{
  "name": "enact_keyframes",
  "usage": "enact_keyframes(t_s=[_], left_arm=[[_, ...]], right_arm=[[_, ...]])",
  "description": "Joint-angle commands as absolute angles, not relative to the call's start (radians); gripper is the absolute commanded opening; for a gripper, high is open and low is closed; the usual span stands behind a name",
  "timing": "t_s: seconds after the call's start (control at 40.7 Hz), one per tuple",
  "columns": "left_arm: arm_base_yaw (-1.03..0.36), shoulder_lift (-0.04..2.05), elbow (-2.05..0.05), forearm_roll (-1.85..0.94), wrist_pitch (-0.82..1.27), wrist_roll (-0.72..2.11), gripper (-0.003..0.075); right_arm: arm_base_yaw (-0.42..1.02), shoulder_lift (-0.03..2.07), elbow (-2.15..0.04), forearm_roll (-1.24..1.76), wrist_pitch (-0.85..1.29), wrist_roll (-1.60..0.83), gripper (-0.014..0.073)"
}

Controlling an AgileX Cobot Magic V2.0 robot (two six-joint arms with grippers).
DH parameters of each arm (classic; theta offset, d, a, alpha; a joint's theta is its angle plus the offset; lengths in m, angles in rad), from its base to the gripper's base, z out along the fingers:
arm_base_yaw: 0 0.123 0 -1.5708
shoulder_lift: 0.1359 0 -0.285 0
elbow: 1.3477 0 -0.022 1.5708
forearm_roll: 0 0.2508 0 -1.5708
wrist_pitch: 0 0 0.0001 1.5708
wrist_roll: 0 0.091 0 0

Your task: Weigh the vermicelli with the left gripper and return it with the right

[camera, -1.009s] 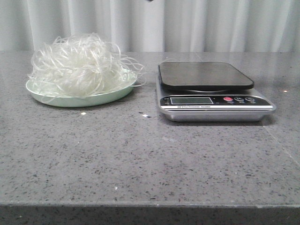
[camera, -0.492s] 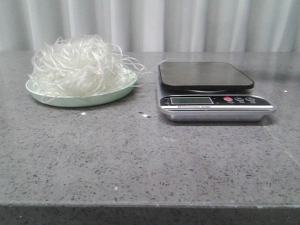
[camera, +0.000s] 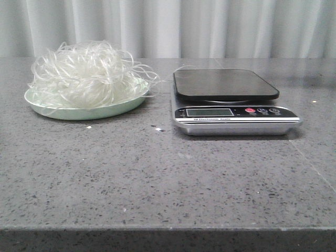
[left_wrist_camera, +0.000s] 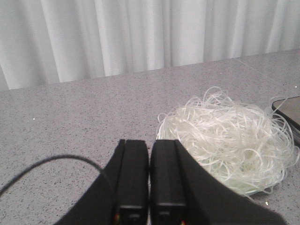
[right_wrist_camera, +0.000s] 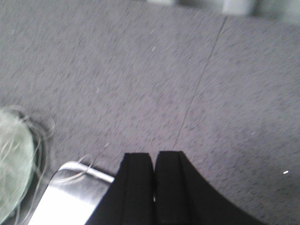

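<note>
Vermicelli (camera: pixel 86 73): heaped on plate (camera: pixel 84 111), desk's left side
Left pincer (left_wrist_camera: pixel 149 180): pressed closed, empty, vermicelli just ahead
Right pincer (right_wrist_camera: pixel 153 185): closed, empty, over scale (camera: pixel 231 102)

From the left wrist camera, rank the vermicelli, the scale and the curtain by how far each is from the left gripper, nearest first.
1. Vermicelli on its plate, just beyond the shut left gripper.
2. Scale, only its corner showing past the noodles.
3. Curtain, across the table at the back.
</note>
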State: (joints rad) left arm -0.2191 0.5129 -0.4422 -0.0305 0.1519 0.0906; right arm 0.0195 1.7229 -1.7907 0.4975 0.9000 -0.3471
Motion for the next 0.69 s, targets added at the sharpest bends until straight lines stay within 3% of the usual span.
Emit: enact_keyframes(t_s=[0.0,0.664], left_arm=[[-0.217,0.514,-0.470,-0.061,0.069,0.079,0.0137],[-0.217,0.514,-0.470,-0.063,0.069,0.079,0.0137]], right_arm=[[0.018,1.604,-1.701,0.507,0.695,-0.347,0.0150],[0.018,1.005,-0.866,0.371,0.164,-0.348,0.0150]])
